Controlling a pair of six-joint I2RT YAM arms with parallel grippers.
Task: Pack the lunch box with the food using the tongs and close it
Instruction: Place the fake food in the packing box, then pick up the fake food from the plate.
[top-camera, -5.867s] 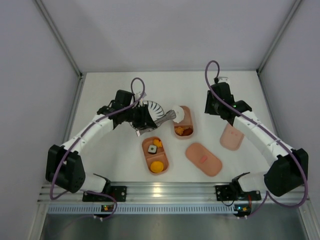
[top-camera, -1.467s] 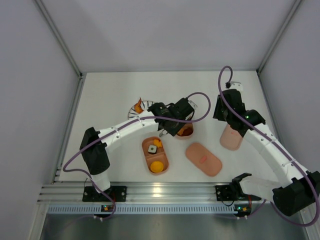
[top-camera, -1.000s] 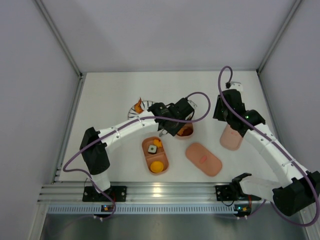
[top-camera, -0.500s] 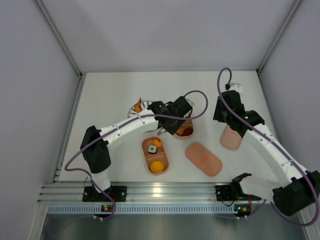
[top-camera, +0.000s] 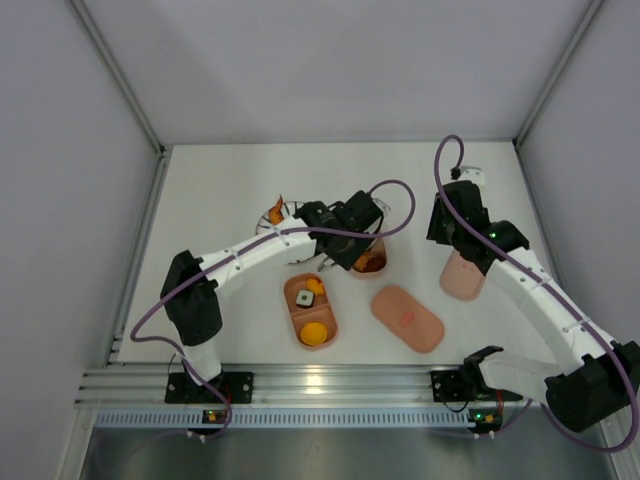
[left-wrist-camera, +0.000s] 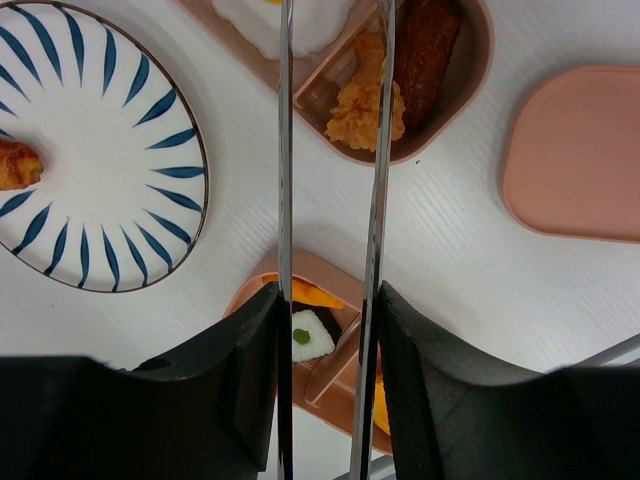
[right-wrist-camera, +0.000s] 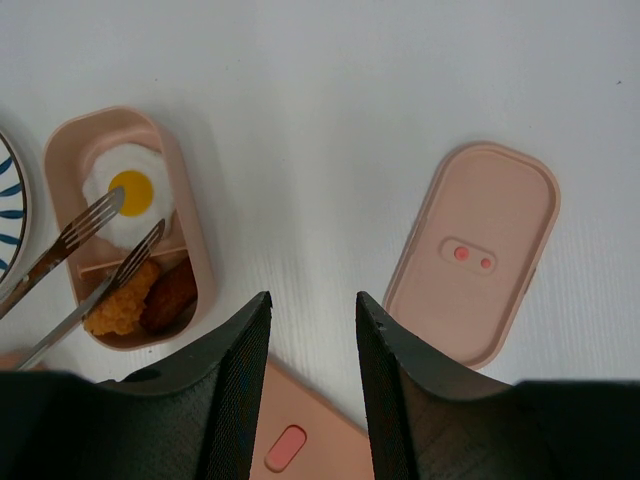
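Left tool (left-wrist-camera: 328, 292) grips tongs (left-wrist-camera: 285, 150) over far tray (left-wrist-camera: 450, 115).

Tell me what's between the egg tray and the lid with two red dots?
Nothing, just bare white table between the oblong pink plastic tray and red-spotted pink plastic lid, in the right wrist view.

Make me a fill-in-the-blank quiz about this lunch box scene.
The tongs are held by the ___ gripper.
The right gripper holds ___.
The rightmost lid has ___ red spots.
The tongs' tips hang over the fried ___.
Missing words: left; nothing; two; egg.
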